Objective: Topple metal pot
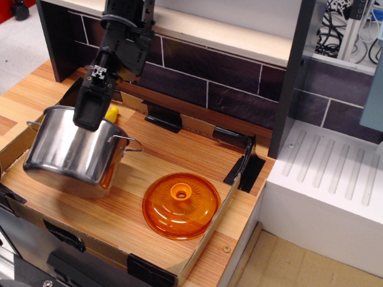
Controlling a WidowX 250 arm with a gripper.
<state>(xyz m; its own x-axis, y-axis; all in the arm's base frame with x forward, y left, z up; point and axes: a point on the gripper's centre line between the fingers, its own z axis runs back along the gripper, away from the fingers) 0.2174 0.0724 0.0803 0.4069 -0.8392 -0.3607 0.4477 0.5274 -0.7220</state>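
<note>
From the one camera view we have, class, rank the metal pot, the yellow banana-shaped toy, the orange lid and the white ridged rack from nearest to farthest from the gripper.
1. Metal pot: the gripper is at its rim, left side.
2. Yellow toy: just behind the pot, mostly hidden.
3. Orange lid: right side of the board.
4. White rack: far right.

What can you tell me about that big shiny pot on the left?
The metal pot is a shiny steel cylinder with wire loop handles on two sides and no lid on. It is tilted, its top leaning toward the back right, on the wooden counter at the left. The black gripper reaches down at its near rim and seems to hold it. A yellow object peeks out behind it.
</note>
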